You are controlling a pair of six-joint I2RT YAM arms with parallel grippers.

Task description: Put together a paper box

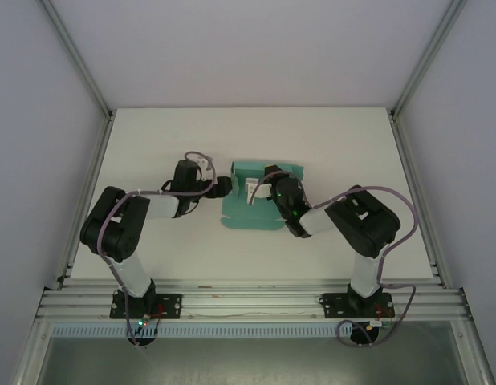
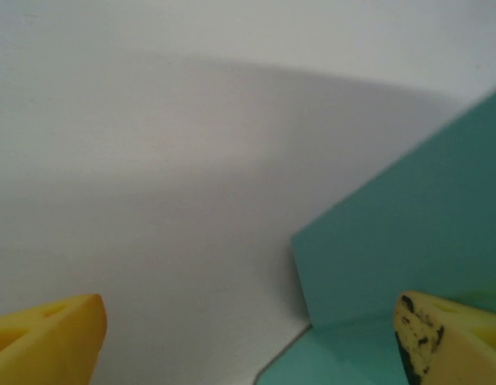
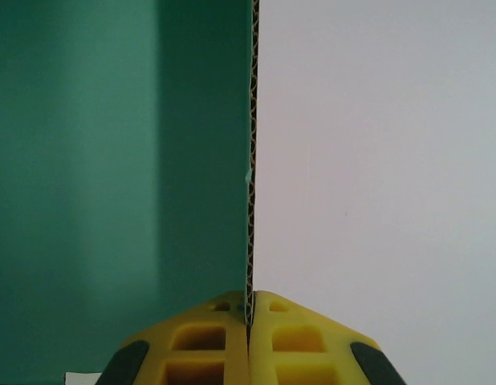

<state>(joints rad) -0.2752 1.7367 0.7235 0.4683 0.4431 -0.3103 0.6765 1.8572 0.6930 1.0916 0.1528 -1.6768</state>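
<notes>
Paper box (image 1: 250, 215) lies partly folded in the middle of the top view, on the white table (image 1: 176, 136). Right gripper (image 3: 250, 317) has its yellow fingers pressed together on the edge of an upright green wall. Left gripper (image 2: 248, 317) is wide open at the left side of the box and holds nothing.

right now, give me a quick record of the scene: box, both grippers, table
paper box: teal-green corrugated card, partly folded, at least one panel raised, mid-table
left gripper: open, at the box's left edge, one finger over the card; contact cannot be told
right gripper: shut on the edge of a raised panel, over the box
table: white, box lying on it
</notes>
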